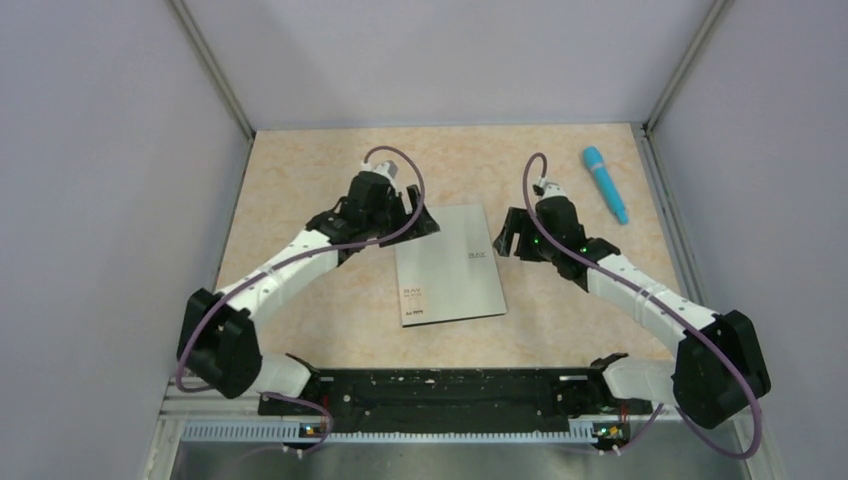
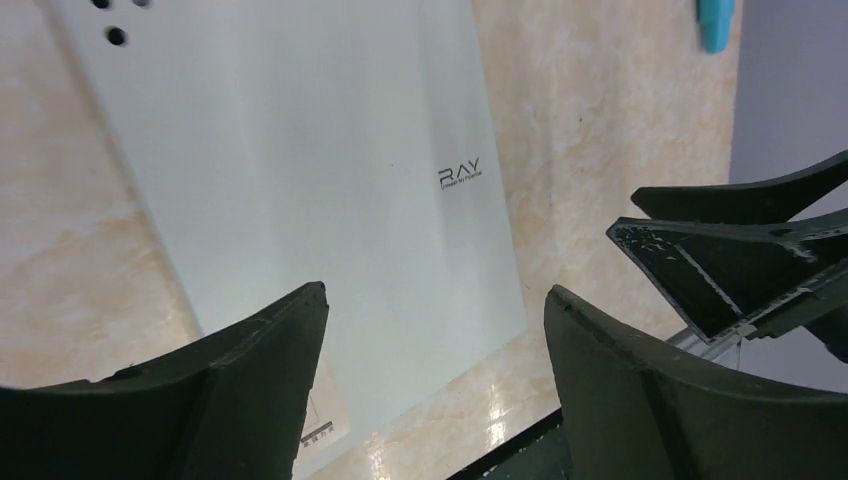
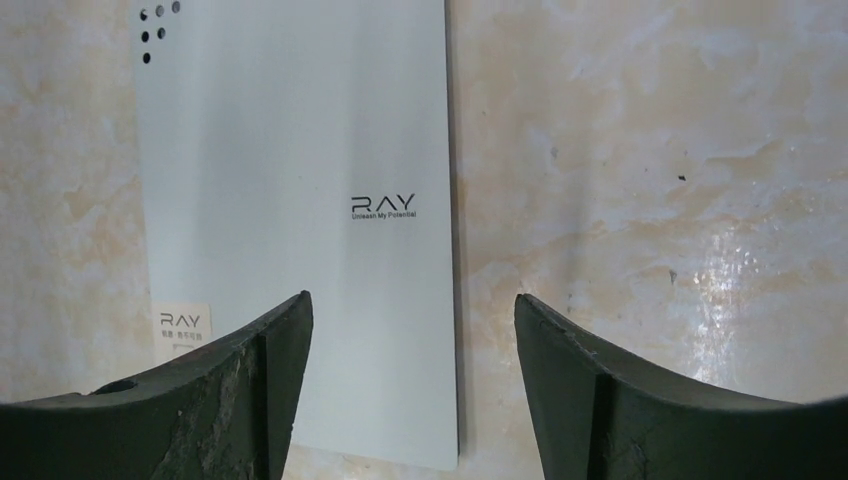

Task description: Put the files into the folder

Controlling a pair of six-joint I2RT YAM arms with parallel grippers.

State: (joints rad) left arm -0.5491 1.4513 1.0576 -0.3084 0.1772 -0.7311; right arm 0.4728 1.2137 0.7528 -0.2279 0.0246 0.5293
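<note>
The grey folder (image 1: 448, 265) lies shut and flat in the middle of the table, with small dark "RAY" marks on its cover (image 2: 300, 170) (image 3: 290, 200). No files show in any view. My left gripper (image 1: 418, 222) hovers at the folder's far left corner, its jaws open and empty over the cover (image 2: 435, 290). At the far right edge of the folder, my right gripper (image 1: 506, 238) is also open with nothing in it, straddling that edge (image 3: 410, 297).
A blue pen-like stick (image 1: 606, 184) lies at the back right of the table, its tip also in the left wrist view (image 2: 717, 22). Grey walls enclose the table on three sides. The right gripper's fingers (image 2: 740, 250) show in the left wrist view.
</note>
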